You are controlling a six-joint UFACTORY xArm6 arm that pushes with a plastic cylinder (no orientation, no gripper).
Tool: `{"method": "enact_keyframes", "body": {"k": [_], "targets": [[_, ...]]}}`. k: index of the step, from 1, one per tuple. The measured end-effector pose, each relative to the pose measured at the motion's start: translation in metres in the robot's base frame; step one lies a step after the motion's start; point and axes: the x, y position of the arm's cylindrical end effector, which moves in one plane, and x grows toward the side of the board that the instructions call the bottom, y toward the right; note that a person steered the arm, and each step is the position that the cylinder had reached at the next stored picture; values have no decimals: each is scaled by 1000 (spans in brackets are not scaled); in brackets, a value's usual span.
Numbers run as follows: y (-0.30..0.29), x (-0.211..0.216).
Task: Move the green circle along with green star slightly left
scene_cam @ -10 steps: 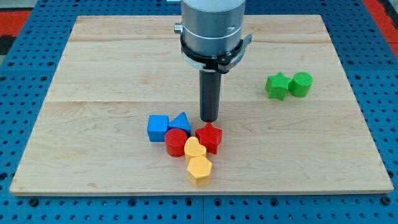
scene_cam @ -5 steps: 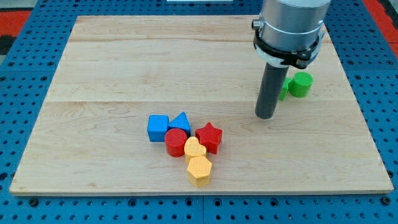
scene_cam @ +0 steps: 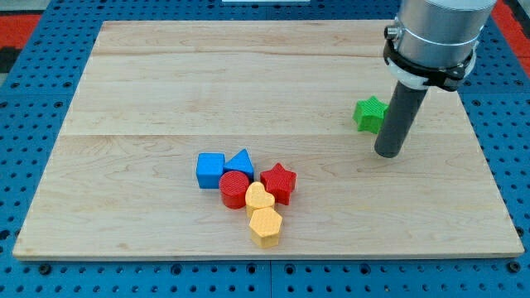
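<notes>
Crowding green star (scene_cam: 369,113) rightward, my tip (scene_cam: 388,155); leftward board (scene_cam: 166,91) open.

A single camera looks down at a slant from the front of the bench (scene_cam: 166,83), near enough that the board fills the frame. The arm's upper body is cropped by the view's top edge.
</notes>
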Motion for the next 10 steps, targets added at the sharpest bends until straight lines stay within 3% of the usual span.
{"method": "enact_keyframes", "body": {"k": [6,8,9,10], "targets": [[46,0],[101,-1],[135,-31],[99,-56]]}}
